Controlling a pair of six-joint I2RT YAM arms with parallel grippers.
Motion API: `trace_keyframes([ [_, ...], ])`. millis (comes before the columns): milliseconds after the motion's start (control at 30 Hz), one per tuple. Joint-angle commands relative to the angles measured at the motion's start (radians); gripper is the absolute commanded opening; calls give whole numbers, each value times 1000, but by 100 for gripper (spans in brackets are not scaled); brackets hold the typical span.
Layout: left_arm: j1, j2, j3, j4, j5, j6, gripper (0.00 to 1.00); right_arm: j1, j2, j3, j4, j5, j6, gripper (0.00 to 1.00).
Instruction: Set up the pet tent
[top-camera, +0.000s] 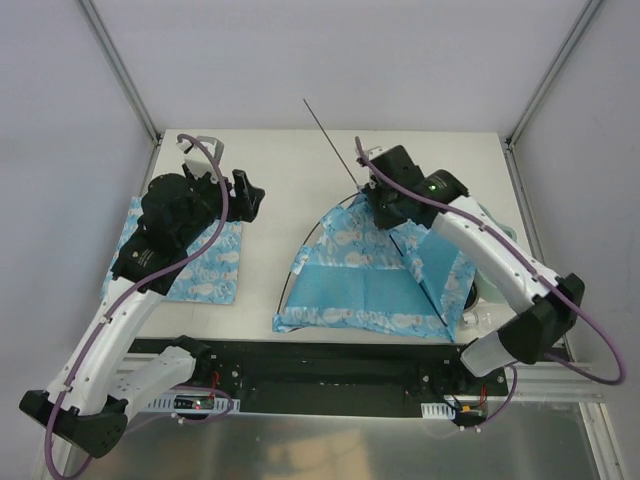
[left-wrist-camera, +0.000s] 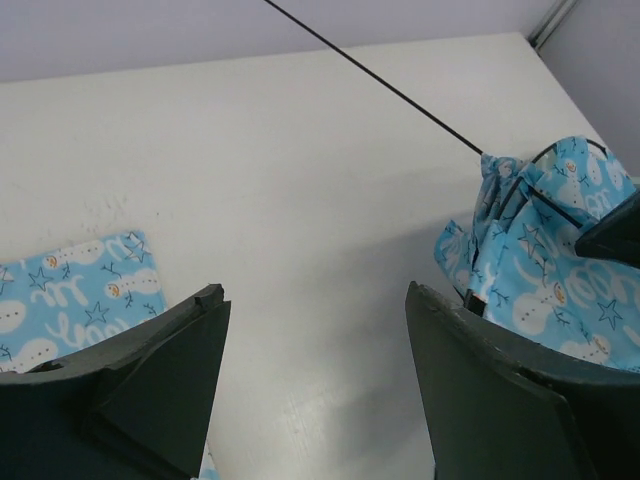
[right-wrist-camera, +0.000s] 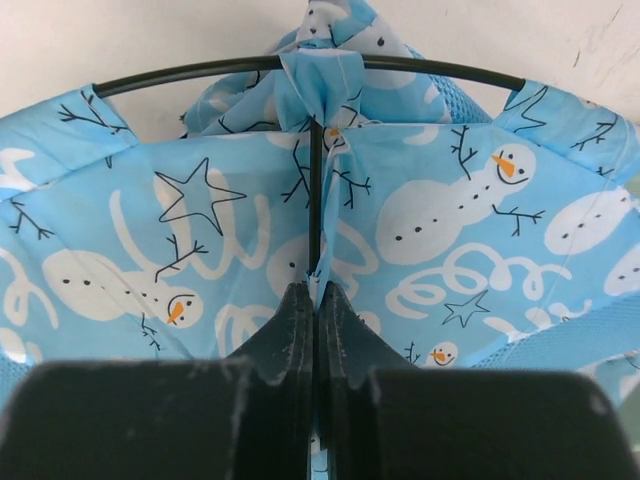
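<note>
Mat: flat on the table at far left, blue snowman print, partly under the left arm. In the left wrist view only its corner shows.

Left gripper: hovers above the bare table just right of the mat, well apart from the tent. Jaws spread wide, nothing between them.

Tent: right of centre on the table, same blue print, half raised into a rough peak. Its front hem lies along the near table edge, and its right side is under the right arm. Seen from the left wrist it is a bunched blue peak at the right edge.

Loose pole: thin and black, runs out of the tent's peak up and to the left, over the table toward the back wall.

Right gripper: at the tent's peak. Jaws pinched together on the vertical pole where it runs down a fabric seam. The arched pole crosses above it through a fabric loop. I cannot tell whether the loose pole is the same one as the vertical pole.
</note>
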Motion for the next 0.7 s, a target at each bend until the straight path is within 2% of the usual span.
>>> trace_keyframes([
  [0, 13, -42, 68, -32, 0, 8, 73, 15, -141, 12, 10, -78, -53, 0],
  [200, 13, -39, 132, -63, 56, -24, 75, 39, -122, -2, 139, -217, -194, 0],
  [333, 13, -33, 139, -122, 23, -64, 75, 55, -47, 33, 205, -230, -297, 0],
  [467, 13, -54, 90, -150, -13, -116, 75, 67, 8, 46, 318, -250, -355, 0],
  [667, 13, -65, -36, -147, 135, -216, 76, 93, 53, 73, 395, -348, -331, 0],
])
